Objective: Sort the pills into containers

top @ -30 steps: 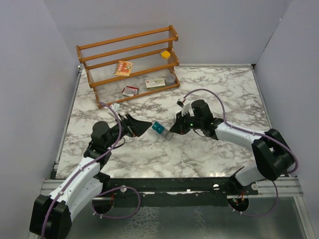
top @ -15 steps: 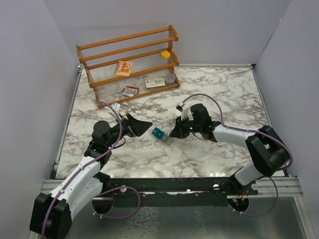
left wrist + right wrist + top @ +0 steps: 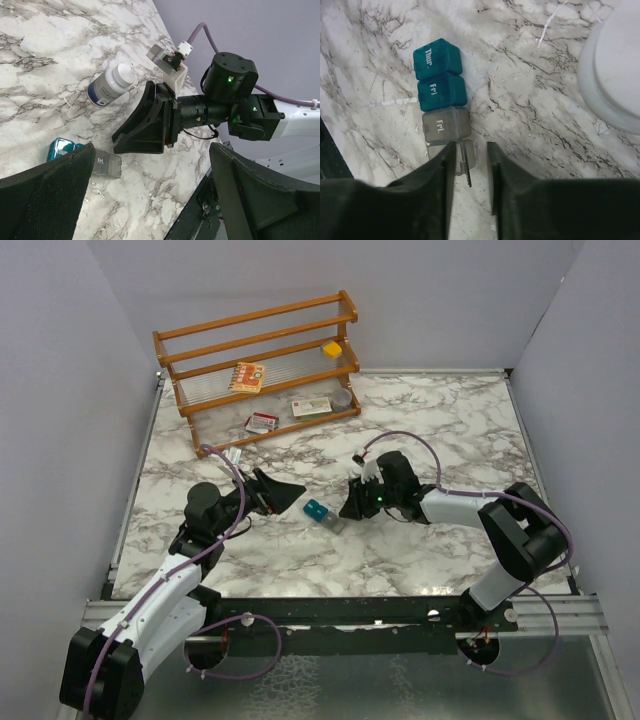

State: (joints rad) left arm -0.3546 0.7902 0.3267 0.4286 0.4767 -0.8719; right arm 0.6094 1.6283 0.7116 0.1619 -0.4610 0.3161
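The containers (image 3: 441, 97) are a short strip lying flat on the marble, two teal compartments marked "Thur." and "Fri." followed by two grey ones. In the overhead view the containers (image 3: 322, 512) sit between both arms. My right gripper (image 3: 470, 160) hovers over the last grey compartment, whose thin lid stands up between the slightly parted jaws without being pinched. My right gripper (image 3: 349, 508) is at the strip's right end. My left gripper (image 3: 284, 490) is wide open just left of the strip and holds nothing; in its own view the containers (image 3: 107, 165) lie beside one finger. The pills are out of view.
A small round bottle with a white cap (image 3: 111, 86) stands upright just beyond the right gripper; its cap (image 3: 615, 75) fills the right wrist view's upper right. A wooden rack (image 3: 258, 365) at the back left holds small boxes (image 3: 311, 407) and a yellow item (image 3: 332, 348).
The strip, held up by the right gripper a second ago, now lies on the marble. The right gripper's jaws have parted a little. The left arm has stayed still.
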